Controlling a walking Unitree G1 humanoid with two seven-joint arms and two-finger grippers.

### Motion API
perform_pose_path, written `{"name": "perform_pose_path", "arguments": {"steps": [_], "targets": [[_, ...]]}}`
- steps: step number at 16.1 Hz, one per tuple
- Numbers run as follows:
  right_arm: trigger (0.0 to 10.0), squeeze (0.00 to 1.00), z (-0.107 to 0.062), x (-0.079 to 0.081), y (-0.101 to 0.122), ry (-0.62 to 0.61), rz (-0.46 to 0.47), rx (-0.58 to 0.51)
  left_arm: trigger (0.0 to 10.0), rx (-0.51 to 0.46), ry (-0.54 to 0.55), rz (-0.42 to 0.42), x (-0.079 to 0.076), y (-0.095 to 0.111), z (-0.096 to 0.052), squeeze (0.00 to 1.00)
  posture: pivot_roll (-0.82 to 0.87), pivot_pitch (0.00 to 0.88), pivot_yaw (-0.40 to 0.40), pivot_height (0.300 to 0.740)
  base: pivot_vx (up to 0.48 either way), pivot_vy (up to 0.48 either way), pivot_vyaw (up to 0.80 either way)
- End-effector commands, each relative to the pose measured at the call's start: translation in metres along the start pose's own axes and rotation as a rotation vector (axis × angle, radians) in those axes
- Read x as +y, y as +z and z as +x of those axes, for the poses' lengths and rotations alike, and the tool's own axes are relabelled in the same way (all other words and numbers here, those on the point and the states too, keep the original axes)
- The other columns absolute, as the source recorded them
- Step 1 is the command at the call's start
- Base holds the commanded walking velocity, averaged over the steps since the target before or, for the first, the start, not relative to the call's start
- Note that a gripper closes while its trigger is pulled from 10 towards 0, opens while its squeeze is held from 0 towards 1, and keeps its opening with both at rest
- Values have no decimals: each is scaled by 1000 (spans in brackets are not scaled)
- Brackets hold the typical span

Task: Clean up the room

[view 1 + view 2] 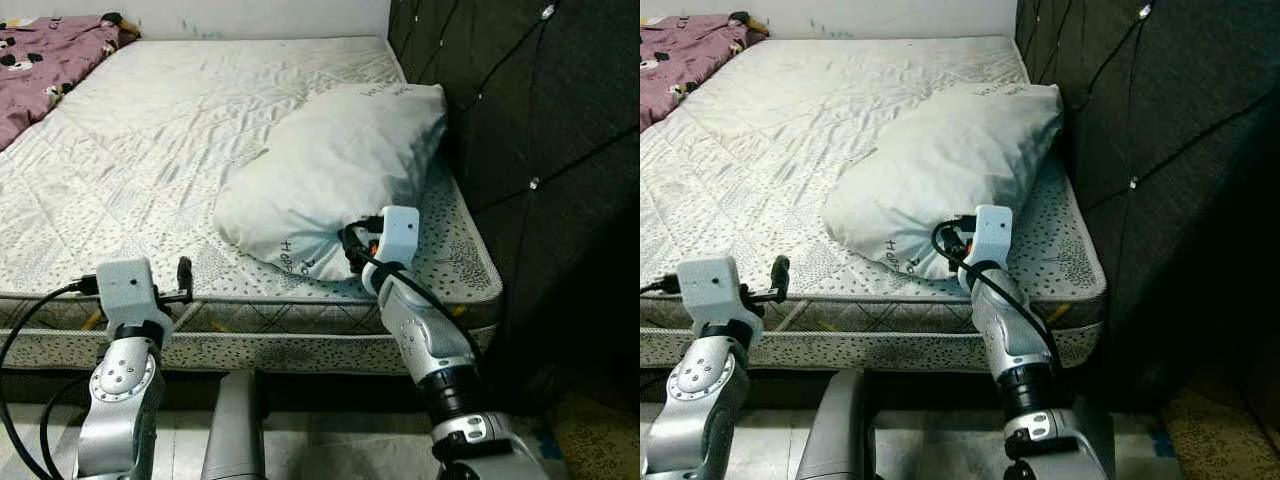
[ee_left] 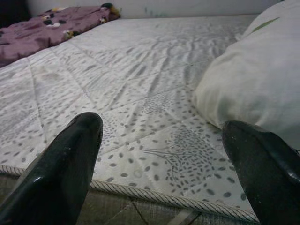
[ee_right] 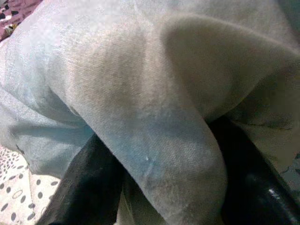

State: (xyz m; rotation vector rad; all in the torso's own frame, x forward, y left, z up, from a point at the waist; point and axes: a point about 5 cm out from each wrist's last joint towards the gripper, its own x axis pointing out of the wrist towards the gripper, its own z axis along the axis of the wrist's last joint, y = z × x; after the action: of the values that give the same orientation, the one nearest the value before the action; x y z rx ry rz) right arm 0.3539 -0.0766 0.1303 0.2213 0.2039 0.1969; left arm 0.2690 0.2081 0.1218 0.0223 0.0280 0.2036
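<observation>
One pillow [image 1: 330,170] lies on one mattress [image 1: 150,150]. The right gripper [image 3: 159,187] pinches the pillow's edge. The left gripper [image 2: 161,164] hovers spread wide at the mattress edge.

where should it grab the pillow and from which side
Grip the near lower edge of the pillow, coming from the near side of the mattress. That edge bulges toward the robot, and the cloth folds easily. The right gripper is already there, with a fold of cloth between its fingers. The left gripper is open over the mattress edge.
</observation>
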Motion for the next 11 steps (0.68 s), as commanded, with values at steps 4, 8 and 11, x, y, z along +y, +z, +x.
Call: {"name": "perform_pose_path", "arguments": {"steps": [4,8,11], "targets": [[0,0,7,-17,20,-63,30,-74,10000,3,1,6,-4,-3,1,0,80,0,38,467,0,0,0],[0,0,17,-44,47,-119,16,-120,10000,-1,29,-5,-2,-3,-5,0,103,0,28,467,0,0,0],[0,0,19,-71,74,-191,20,-167,10000,15,15,10,-1,-6,-10,0,99,0,49,467,0,0,0]]}}
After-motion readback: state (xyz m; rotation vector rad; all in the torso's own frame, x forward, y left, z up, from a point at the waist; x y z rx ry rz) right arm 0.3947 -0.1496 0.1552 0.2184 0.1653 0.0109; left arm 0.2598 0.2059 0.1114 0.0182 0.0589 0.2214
